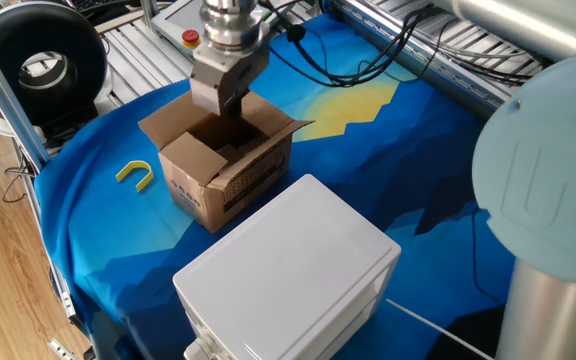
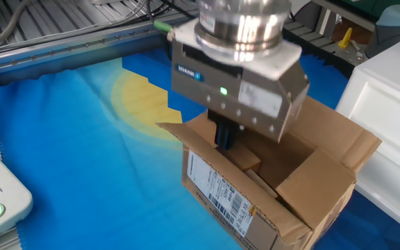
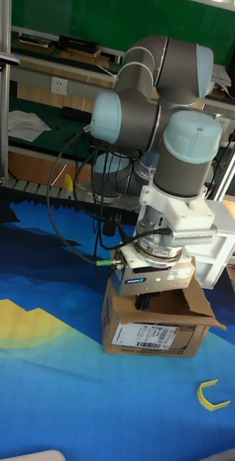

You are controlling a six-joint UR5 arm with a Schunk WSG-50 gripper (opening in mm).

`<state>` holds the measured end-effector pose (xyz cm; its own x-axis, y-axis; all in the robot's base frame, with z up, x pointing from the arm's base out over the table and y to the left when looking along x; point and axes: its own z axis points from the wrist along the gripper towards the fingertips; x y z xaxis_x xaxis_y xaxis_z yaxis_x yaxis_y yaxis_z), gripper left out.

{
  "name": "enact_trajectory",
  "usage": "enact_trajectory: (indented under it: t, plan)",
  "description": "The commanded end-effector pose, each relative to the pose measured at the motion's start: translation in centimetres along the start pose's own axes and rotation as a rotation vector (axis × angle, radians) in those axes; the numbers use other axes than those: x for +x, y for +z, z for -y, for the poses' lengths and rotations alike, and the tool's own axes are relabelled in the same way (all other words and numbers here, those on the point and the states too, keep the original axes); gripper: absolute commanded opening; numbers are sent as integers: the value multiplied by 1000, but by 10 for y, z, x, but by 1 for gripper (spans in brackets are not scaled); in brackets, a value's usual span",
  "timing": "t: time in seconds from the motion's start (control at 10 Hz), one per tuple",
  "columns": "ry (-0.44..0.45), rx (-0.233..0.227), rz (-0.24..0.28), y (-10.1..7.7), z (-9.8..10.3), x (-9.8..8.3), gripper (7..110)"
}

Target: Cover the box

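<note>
The box [image 1: 230, 172] is a small brown carton on the blue cloth with its four top flaps standing open. Its labelled side shows in the other fixed view [image 2: 217, 191] and in the tall fixed view [image 3: 155, 333]. My gripper [image 1: 231, 98] hangs over the far-left part of the opening. Its dark fingertips sit close together, shut and holding nothing, just inside the rim by the labelled wall [image 2: 226, 137]. In the tall view the gripper [image 3: 141, 302] body hides most of the opening. The inside of the box shows only folded cardboard.
A large white plastic box [image 1: 290, 268] stands right beside the carton, towards the front. A yellow U-shaped piece [image 1: 136, 174] lies on the cloth to its left. The robot's base [image 1: 553, 200] fills the right side. A black round device [image 1: 40, 58] sits at the back left.
</note>
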<state>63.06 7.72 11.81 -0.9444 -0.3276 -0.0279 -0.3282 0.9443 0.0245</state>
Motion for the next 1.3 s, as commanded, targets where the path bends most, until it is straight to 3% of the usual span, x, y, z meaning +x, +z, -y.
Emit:
enact_trajectory:
  t: [0.0, 0.2, 0.5, 0.6, 0.9, 1.2]
  plan:
    - [-46, -38, -9, 23, -2, 0, 7]
    - [-62, -27, -11, 41, -13, -1, 7]
    - [-56, -49, -7, 40, -27, -1, 7]
    - [-36, -86, -3, 34, -40, -3, 7]
    - [10, -167, -38, -8, -75, -14, 7]
    - [43, -194, -76, -34, -98, -19, 7]
